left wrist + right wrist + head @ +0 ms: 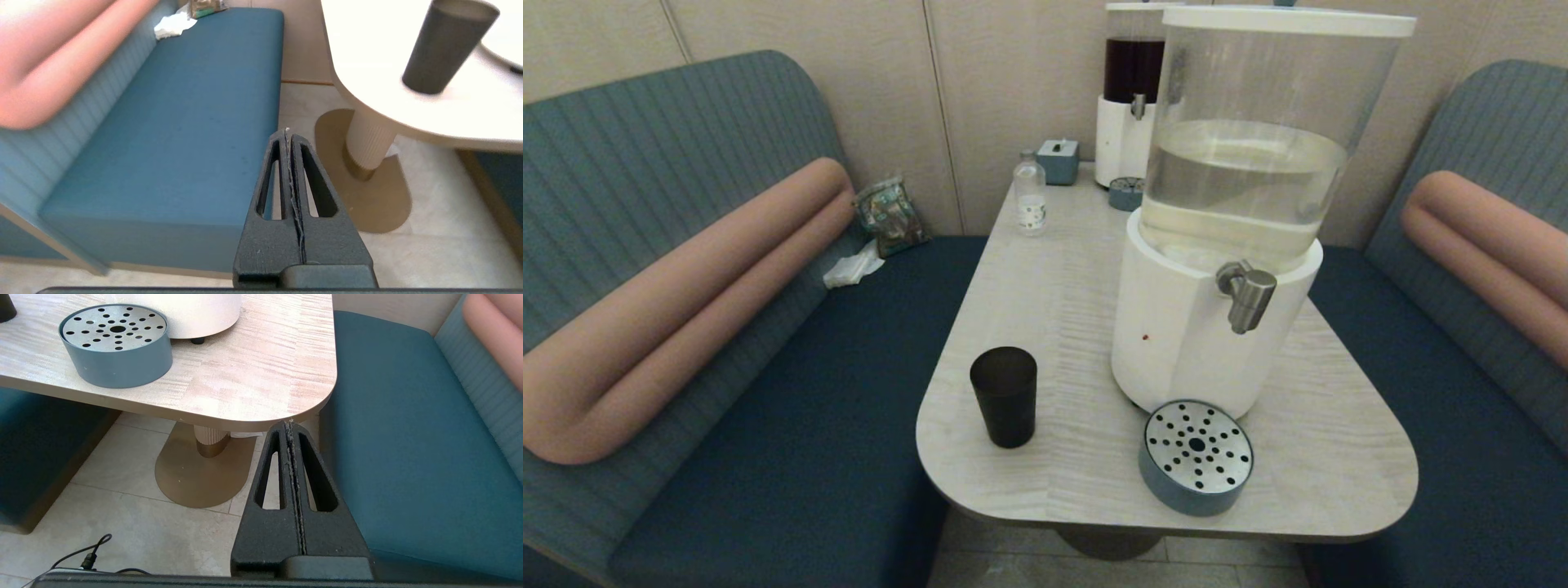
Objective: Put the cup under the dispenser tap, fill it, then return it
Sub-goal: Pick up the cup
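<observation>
My left gripper (287, 134) and right gripper (290, 425) both hang clenched, empty, below table level; the matte black tapered cup (1005, 396) stands lower-centre, left of the brushed-steel tap (1246, 294); I fear tipping the cup when reaching.

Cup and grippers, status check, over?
Left gripper, right gripper shut, parked below the table. Black cup upright, untouched, left of the dispenser tap. Drip tray beneath tap, clear.

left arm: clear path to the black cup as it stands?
Probably yes. The cup stands alone near the table's left edge, apart from the dispenser and drip tray. The left gripper is parked low beside the table, fingers shut; they must open first.
</observation>
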You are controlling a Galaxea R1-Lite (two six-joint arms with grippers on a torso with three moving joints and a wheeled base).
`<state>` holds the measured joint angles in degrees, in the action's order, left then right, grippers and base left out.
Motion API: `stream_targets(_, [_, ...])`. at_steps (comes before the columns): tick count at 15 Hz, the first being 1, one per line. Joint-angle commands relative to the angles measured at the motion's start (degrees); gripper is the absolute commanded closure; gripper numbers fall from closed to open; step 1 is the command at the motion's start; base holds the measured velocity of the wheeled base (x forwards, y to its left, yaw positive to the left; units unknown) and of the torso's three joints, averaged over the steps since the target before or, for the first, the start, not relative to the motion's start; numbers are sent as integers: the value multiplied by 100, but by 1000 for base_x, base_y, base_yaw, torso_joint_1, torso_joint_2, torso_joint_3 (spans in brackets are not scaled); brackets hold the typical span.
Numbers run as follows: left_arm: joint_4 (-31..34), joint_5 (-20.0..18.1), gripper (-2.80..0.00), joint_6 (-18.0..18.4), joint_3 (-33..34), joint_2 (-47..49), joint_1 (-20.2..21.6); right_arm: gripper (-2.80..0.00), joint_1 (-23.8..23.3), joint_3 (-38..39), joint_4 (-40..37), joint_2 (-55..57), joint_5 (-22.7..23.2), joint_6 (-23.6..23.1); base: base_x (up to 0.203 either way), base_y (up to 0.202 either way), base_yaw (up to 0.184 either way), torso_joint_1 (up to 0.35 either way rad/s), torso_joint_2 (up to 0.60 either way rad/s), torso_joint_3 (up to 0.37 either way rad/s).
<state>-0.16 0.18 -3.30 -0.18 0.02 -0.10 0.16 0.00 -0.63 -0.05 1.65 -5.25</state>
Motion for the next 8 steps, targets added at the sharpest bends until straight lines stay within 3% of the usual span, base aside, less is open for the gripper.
stream_targets(1, [-46,70,0,-305,9,6,1,0,2,7,-7,-4,2,24,0,0,0,0,0,0])
stream_targets(6, [-28,70,0,-197,0,15,1,0,2,0,11,-4,-33,271,0,0,0,0,0,0])
stream_targets(8, [58,-42,0,97,-71,22,6,0,2,9,11,-4,-33,274,0,0,0,0,0,0])
